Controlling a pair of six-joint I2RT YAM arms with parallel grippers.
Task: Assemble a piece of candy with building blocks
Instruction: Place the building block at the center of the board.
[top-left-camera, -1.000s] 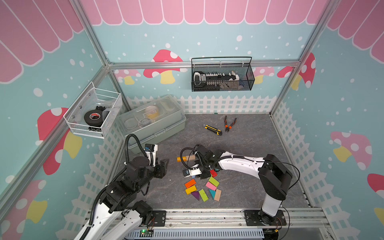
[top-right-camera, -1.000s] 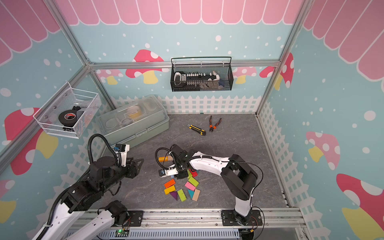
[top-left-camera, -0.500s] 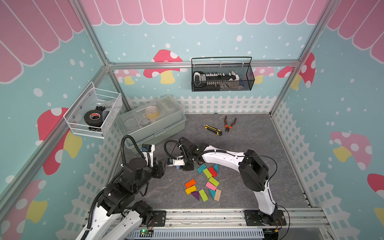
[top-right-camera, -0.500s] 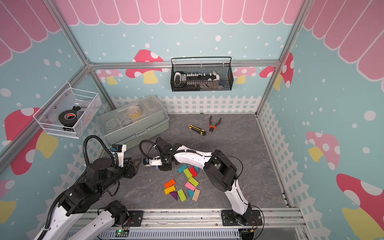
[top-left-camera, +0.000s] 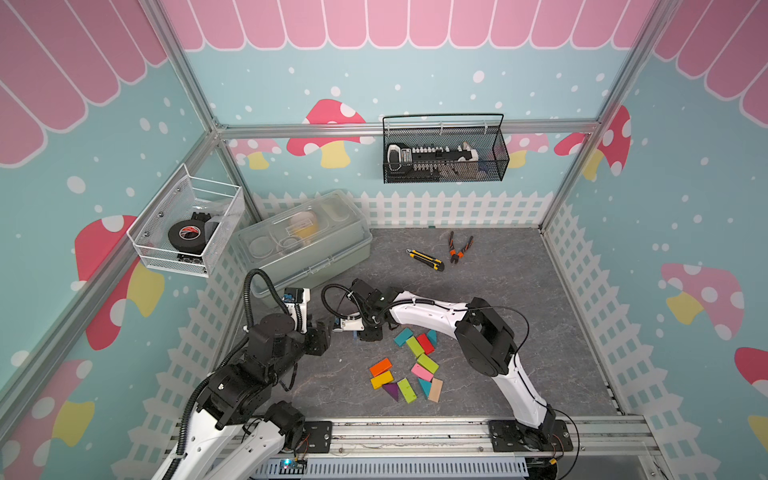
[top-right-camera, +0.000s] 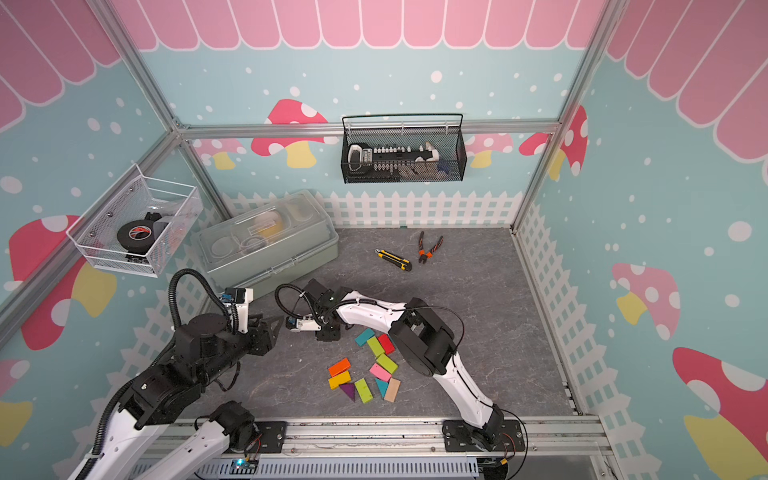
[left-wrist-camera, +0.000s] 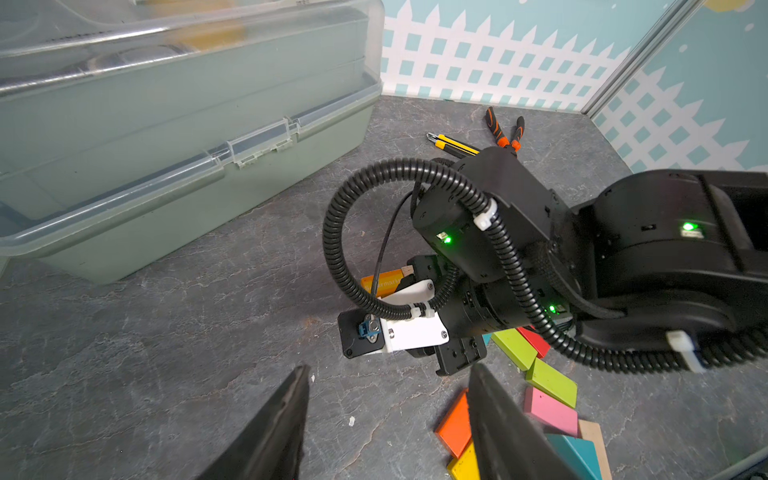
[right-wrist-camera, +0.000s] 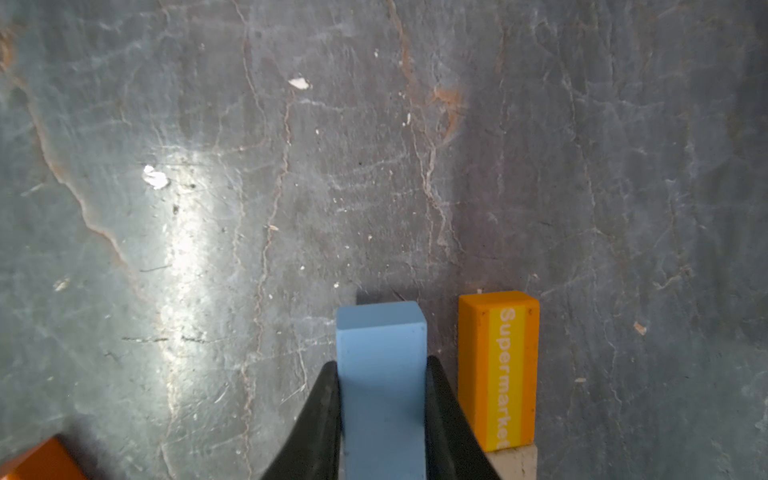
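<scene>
My right gripper (right-wrist-camera: 380, 365) is shut on a light blue block (right-wrist-camera: 380, 328), held low over the grey floor. Right beside it an orange block printed "Supermarket" (right-wrist-camera: 498, 365) lies end to end with a tan block (right-wrist-camera: 513, 463). In both top views the right gripper (top-left-camera: 369, 333) (top-right-camera: 328, 332) points down, left of the pile of building blocks (top-left-camera: 428, 363) (top-right-camera: 387, 362), which holds orange, yellow, purple, green, pink, teal, red and tan pieces. My left gripper (left-wrist-camera: 389, 374) (top-left-camera: 328, 328) is open and empty, just left of the right wrist. An orange block (left-wrist-camera: 455, 426) lies past its right finger.
A closed grey-green toolbox (top-left-camera: 303, 243) (left-wrist-camera: 166, 137) stands at the back left. A yellow-black utility knife (top-left-camera: 424, 258) and orange-handled pliers (top-left-camera: 459, 247) lie near the back fence. Wire baskets (top-left-camera: 444, 158) hang on the walls. White fence borders the floor.
The right arm has swung left from over the block pile, carrying the blue block toward the left gripper. The left arm has barely moved.
</scene>
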